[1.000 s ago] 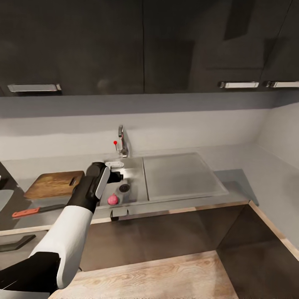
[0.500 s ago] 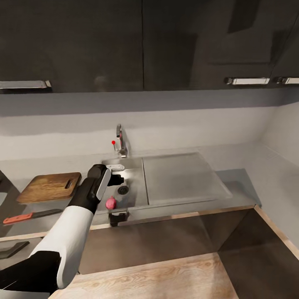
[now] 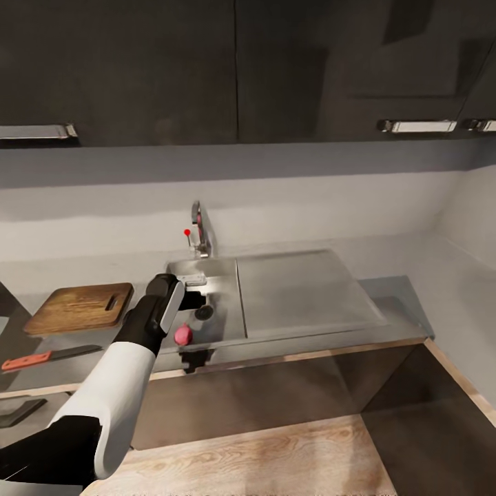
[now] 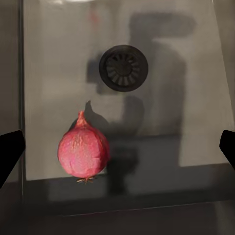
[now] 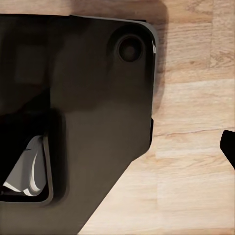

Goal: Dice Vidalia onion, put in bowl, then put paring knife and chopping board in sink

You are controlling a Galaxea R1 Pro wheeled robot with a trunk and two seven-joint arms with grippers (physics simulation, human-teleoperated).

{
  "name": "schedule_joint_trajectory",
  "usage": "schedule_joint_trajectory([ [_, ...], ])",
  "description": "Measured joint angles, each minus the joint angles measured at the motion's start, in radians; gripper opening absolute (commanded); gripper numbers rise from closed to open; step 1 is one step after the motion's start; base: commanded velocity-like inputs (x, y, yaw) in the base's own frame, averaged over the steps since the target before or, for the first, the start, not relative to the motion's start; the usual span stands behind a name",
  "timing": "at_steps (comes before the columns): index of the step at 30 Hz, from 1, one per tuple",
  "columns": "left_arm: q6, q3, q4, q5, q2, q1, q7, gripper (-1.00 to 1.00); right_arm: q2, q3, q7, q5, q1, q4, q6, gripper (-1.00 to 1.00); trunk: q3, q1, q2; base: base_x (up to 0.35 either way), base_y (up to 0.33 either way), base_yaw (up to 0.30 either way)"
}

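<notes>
I have my left claw (image 4: 117, 147) spread wide, empty, hanging over the grey steel sink (image 3: 220, 324). Below it the round pinkish-red onion (image 4: 83, 152) lies on the basin floor near the front wall, just short of the dark round drain (image 4: 124, 68). On the grey glossy surface (image 3: 62, 368) to the left sit the brown wooden chopping board (image 3: 79, 307) and the red-handled paring knife (image 3: 48, 357), apart from each other. Whether my right claw is spread or clenched, I cannot tell; wooden floor (image 5: 196, 147) lies under it.
</notes>
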Motion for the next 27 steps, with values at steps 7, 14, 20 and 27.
schedule_joint_trajectory([
  [7,0.000,0.000,0.003,0.000,0.000,0.000,0.000,1.00,0.000,0.000,0.000,0.000,0.000,0.000,0.000,1.00,-0.011,0.000,0.000,0.119,0.000,0.000],
  [14,-0.001,0.000,0.005,0.000,0.002,0.000,0.000,1.00,0.000,0.000,-0.001,0.000,0.000,0.000,0.000,1.00,-0.023,0.000,0.000,0.030,0.000,0.000],
  [20,-0.001,0.002,0.005,0.000,0.004,0.000,0.000,1.00,0.000,0.000,-0.001,0.000,0.000,0.000,0.000,1.00,-0.032,0.000,0.000,0.003,0.000,0.000],
  [27,-0.007,0.003,0.016,-0.001,0.006,0.000,0.001,1.00,0.000,0.000,-0.001,0.000,0.000,0.000,0.000,1.00,-0.043,0.000,0.000,0.000,0.000,0.000],
])
